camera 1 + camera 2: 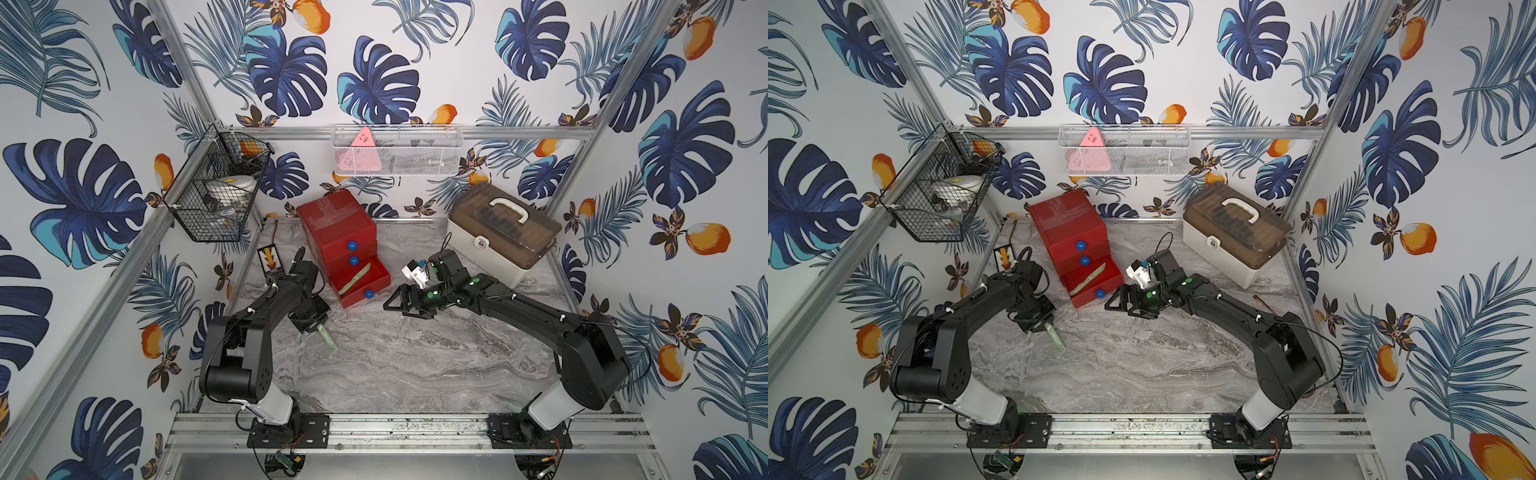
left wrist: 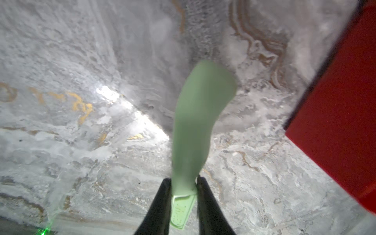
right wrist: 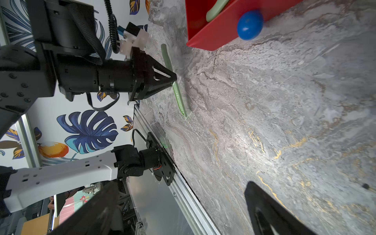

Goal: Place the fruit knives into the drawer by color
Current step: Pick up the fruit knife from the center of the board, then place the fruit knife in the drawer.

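The red drawer [image 1: 336,232] [image 1: 1069,232] stands at the back left. Its bottom drawer [image 1: 376,276] is pulled open, with one pale green fruit knife [image 1: 353,280] [image 1: 1088,280] [image 3: 215,10] lying inside. My left gripper [image 1: 318,328] [image 1: 1044,326] [image 2: 184,181] [image 3: 175,79] is shut on a second pale green fruit knife [image 1: 328,343] [image 2: 195,126] [image 3: 179,97], held low over the marble table in front of the drawer. My right gripper [image 1: 395,305] [image 1: 1115,303] [image 3: 182,183] stands open and empty just right of the open drawer's blue knob [image 3: 249,24].
A beige case with a brown lid [image 1: 503,237] sits at the back right. A black wire basket [image 1: 216,187] hangs on the left wall and a white mesh basket [image 1: 395,149] on the back wall. A small abacus [image 1: 270,259] lies at the table's left edge.
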Action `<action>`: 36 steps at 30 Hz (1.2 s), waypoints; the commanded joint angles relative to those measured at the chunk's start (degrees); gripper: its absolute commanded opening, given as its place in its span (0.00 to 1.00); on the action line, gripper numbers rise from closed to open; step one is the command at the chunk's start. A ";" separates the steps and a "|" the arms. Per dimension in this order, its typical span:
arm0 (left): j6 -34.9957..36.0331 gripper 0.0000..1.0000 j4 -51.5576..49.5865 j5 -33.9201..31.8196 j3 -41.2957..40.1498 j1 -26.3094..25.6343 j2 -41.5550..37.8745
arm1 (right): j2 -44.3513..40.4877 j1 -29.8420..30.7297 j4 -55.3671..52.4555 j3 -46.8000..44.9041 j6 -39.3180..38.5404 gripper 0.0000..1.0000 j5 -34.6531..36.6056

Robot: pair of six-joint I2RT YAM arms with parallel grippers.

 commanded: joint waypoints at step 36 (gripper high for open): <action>37.15 0.21 -14.59 -45.99 45.78 -31.51 24.51 | -13.62 -9.44 -5.68 -14.31 -0.82 1.00 -4.95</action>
